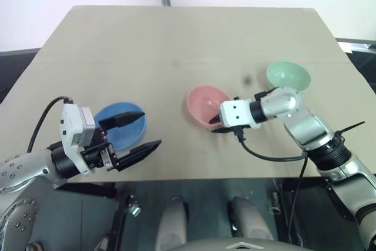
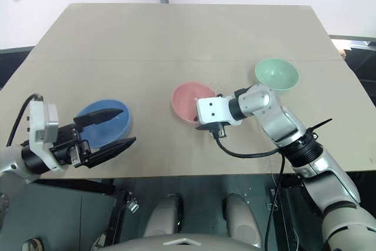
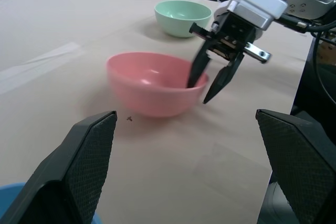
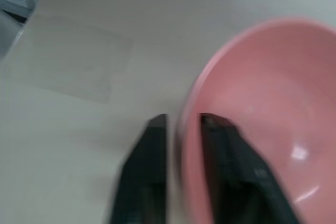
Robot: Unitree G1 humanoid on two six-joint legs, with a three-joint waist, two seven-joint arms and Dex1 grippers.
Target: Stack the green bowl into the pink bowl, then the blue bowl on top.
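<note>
R pincer (image 3: 210,80) straddles pink bowl (image 1: 202,103) rim, one finger inside, one outside, prob. to reposition it; contact unclear. L pincer (image 1: 135,134) spread wide over blue bowl (image 1: 117,130), ready. Green bowl (image 1: 288,74) on desk (image 1: 176,39).

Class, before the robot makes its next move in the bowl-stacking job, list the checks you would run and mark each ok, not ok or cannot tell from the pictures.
1. Pink bowl empty, ready to receive: ok.
2. Green bowl upright and free on the table: ok.
3. Green bowl stacked in pink: not ok, they stand apart.
4. Right pincer straddles the pink bowl's rim, one finger inside, one outside; firm grip: cannot tell.
5. Left pincer open, over the blue bowl, holding nothing: ok.
6. Blue bowl empty: ok.
</note>
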